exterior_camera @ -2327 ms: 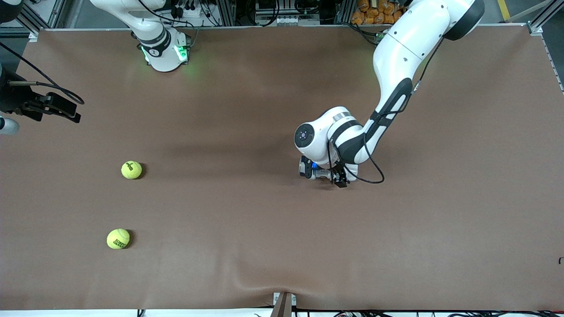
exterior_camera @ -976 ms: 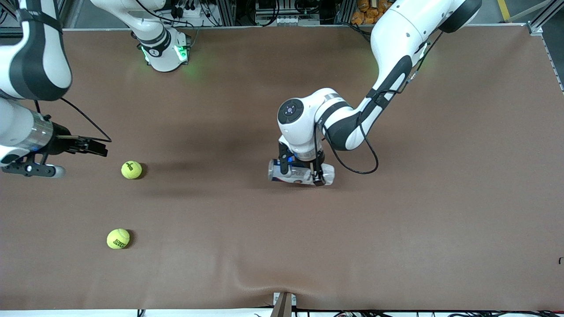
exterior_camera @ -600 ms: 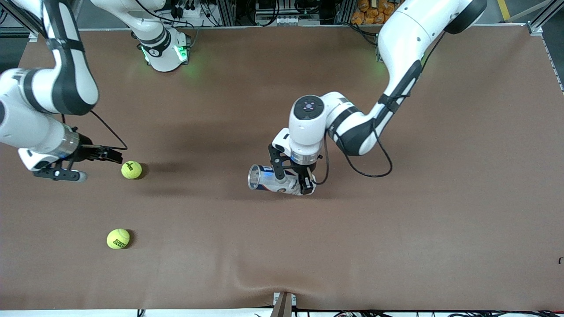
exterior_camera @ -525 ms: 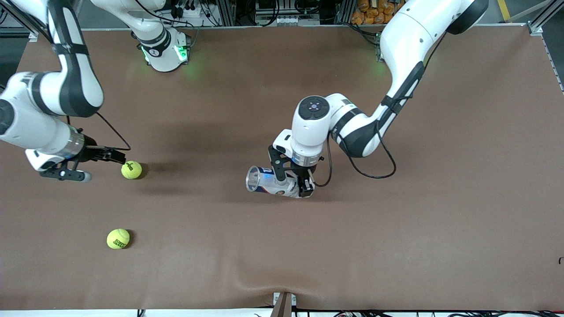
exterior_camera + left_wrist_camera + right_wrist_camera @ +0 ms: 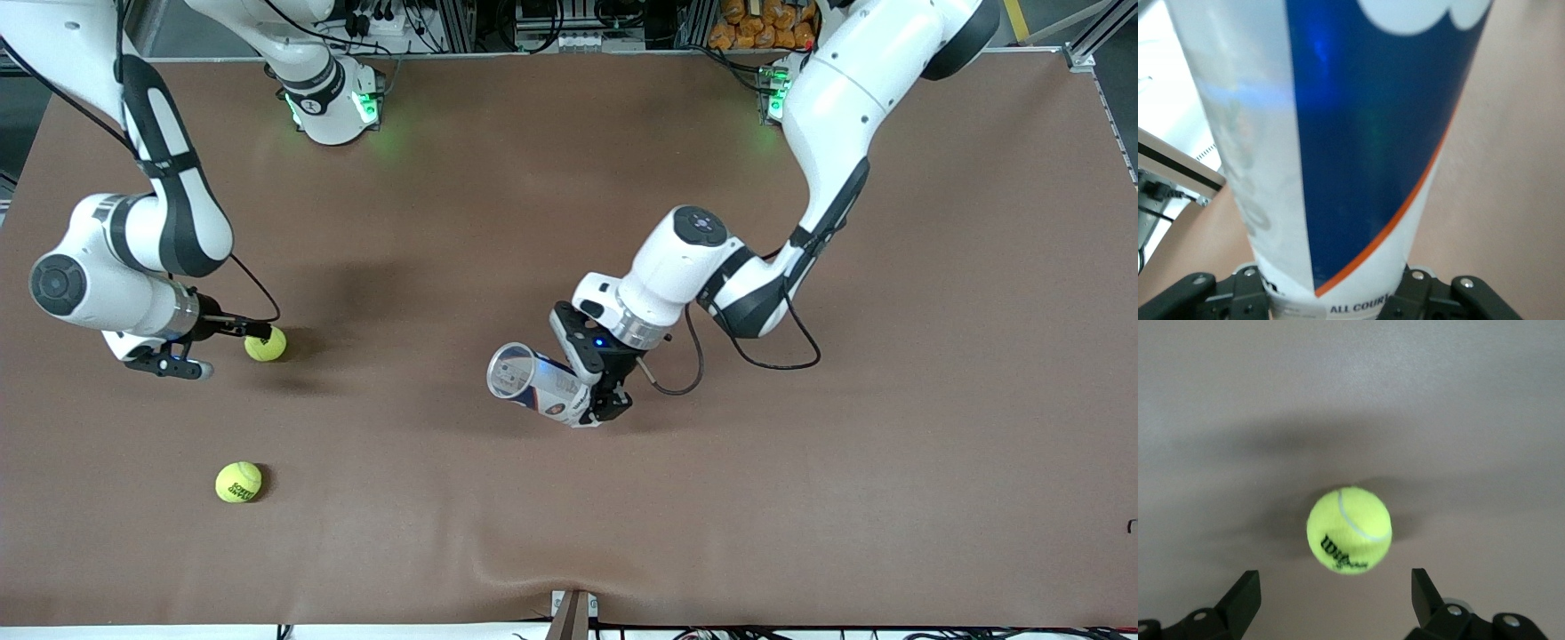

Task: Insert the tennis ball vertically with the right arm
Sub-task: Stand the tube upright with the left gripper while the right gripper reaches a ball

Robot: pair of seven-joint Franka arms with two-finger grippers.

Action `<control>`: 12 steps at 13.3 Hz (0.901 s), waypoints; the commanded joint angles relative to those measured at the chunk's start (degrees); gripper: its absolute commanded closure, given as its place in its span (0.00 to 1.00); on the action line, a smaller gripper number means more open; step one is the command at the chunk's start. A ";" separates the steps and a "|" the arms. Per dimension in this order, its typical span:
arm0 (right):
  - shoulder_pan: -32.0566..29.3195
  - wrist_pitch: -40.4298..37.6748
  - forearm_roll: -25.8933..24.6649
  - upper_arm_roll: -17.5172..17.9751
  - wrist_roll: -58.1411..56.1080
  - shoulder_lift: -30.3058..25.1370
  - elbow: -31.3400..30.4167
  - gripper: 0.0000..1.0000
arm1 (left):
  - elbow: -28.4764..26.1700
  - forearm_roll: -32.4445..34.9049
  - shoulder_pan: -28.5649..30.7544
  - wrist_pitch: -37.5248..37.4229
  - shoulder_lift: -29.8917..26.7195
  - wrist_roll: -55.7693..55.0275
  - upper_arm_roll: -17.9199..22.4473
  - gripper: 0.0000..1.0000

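Lying at the frame's left-centre, the tennis ball [image 5: 266, 345] is sitting just beside the right gripper [image 5: 222, 342], fingers spread; the left gripper [image 5: 594, 384] is pinching the tilted tube [image 5: 532, 384].

Yellow-green tennis ball [image 5: 265, 344] rests on table [image 5: 889, 444].

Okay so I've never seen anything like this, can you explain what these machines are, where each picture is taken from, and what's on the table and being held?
Two white robot arms work at a brown table. One picture looks down from a high camera; the others come from cameras on each wrist. The left gripper is shut on a tennis ball can, tilted above the table, its open mouth showing. The right gripper, open, sits beside a tennis ball, not gripping it. A second tennis ball lies nearer the high camera.
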 commanded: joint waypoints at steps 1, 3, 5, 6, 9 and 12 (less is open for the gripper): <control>-0.76 3.18 -0.86 0.60 -0.42 2.80 0.05 0.00 | -1.95 -0.53 1.80 20.46 8.13 -0.56 -0.77 0.44; -1.29 3.54 -0.86 0.69 -0.42 4.04 0.05 0.00 | -1.87 -0.09 2.07 28.01 12.29 -0.56 -0.77 0.44; -1.37 3.54 -0.77 0.69 -0.33 4.83 -0.04 0.00 | -2.13 0.17 2.68 30.41 13.44 -0.91 -0.85 0.44; -1.46 3.46 -0.77 0.69 -0.33 5.01 -0.04 0.00 | -2.31 0.17 2.68 30.50 13.45 -2.13 -0.85 0.44; -1.81 3.46 -0.77 0.69 -0.33 6.06 -0.04 0.00 | -3.01 0.17 2.77 30.85 13.62 -4.34 -0.85 0.45; -1.90 3.63 -0.77 0.69 -0.33 6.59 -0.04 0.00 | -4.15 0.17 2.86 30.85 13.71 -5.74 -0.94 0.45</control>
